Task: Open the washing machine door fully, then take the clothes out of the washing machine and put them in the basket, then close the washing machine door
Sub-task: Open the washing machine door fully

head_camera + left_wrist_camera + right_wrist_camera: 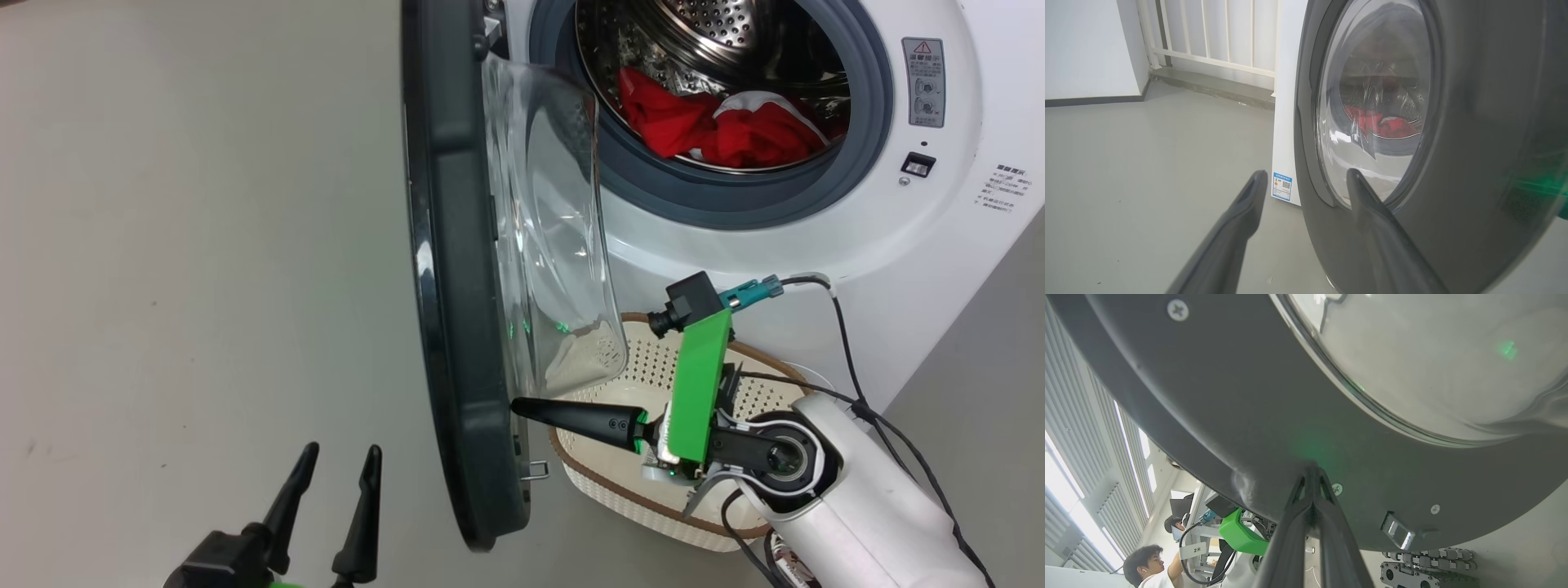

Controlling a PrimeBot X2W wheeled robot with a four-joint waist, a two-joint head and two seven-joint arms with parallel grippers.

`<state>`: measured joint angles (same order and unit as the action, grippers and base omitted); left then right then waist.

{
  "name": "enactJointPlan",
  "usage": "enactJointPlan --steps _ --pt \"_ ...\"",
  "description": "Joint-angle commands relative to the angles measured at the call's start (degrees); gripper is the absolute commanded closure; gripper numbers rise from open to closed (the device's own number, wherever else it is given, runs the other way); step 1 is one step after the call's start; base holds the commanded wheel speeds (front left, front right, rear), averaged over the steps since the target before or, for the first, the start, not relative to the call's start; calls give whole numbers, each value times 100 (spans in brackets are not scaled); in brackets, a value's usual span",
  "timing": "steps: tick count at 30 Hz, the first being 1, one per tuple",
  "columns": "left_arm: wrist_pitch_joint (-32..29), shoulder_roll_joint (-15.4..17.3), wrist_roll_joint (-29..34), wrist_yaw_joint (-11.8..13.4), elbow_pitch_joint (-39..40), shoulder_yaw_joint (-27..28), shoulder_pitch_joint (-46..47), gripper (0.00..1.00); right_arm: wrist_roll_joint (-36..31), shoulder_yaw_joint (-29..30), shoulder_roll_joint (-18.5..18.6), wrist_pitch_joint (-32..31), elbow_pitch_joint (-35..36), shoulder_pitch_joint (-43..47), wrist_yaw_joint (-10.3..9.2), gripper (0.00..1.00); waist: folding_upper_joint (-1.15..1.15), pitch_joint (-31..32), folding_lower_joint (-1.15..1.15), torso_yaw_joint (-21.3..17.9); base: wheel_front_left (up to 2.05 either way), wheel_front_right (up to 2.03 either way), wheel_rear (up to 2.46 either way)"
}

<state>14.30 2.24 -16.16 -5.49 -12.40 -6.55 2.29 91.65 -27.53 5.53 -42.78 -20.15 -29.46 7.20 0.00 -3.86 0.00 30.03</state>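
Left pincer (pixel 344 447) hung apart and empty at lower left. Right pincer (pixel 516 405), fingers together, touched the inner rim of the washing machine door (pixel 457 327), centre frame. Beyond, the basket (pixel 620 502) sat at lower right, the clothes (pixel 718 131) inside the washing machine (pixel 939 269) at upper right.

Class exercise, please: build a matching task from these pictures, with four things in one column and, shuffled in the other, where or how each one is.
Column one
1 clothes
2 basket
3 left gripper
4 right gripper

Column two
A fingers shut, tips at the inner rim of the washing machine door
B inside the drum
C fingers open, on the door's outer side
D on the floor before the washing machine

Pairs: 1-B, 2-D, 3-C, 4-A
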Motion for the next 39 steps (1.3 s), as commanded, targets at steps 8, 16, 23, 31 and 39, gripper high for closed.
enactJointPlan --steps 8,16,23,31,39 --pt "70 64 -41 45 157 212 24 0 -149 -121 -190 244 164 -185 29 33 0 18 0 -20 0 0 0" --pt "70 64 -8 -16 -14 83 107 0 -370 63 67 835 278 211 29 0 0 104 0 -90 0 0 0" --pt "70 64 47 -67 -114 135 161 0 -504 157 387 1302 246 639 29 0 0 125 0 -263 0 0 0" --pt "70 64 43 -101 -186 249 156 0 -674 116 752 1845 150 1092 29 0 0 148 0 -448 0 0 0" --pt "70 64 55 -123 -229 345 122 0 -854 19 1008 2517 90 1390 29 0 0 167 0 -587 0 0 0"
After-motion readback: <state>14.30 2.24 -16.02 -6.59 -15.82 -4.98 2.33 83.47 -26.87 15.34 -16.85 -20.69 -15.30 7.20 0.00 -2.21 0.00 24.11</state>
